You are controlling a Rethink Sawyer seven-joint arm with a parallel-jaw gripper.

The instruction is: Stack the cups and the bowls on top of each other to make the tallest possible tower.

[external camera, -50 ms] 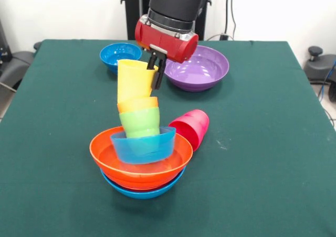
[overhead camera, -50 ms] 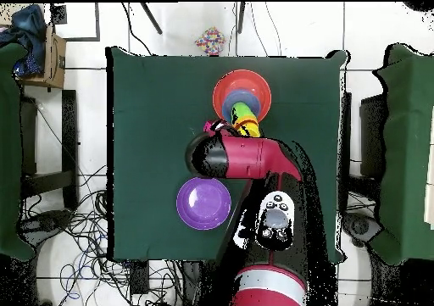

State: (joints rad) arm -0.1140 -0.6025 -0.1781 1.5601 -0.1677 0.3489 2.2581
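1. Green cloth covers the tabletop [external camera, -50 ms: 262, 142], and the tower [external camera, -50 ms: 140, 142] stands toward its front in the front view.
2. Its base is wide for steadiness: a large light-blue bowl [external camera, -50 ms: 142, 191] at the bottom, orange bowls [external camera, -50 ms: 139, 169] nested above, then a small light-blue bowl [external camera, -50 ms: 143, 145].
3. Green cup [external camera, -50 ms: 140, 122], orange cup [external camera, -50 ms: 137, 104] and yellow cup [external camera, -50 ms: 134, 79] rise upright and lean left.
4. The pincer [external camera, -50 ms: 156, 68] pinches the yellow cup's upper rim, probably to seat or steady it.
5. A magenta cup [external camera, -50 ms: 191, 127] lies tipped beside the tower; the purple bowl [external camera, -50 ms: 197, 67] and dark-blue bowl [external camera, -50 ms: 120, 55] wait behind, unstacked.
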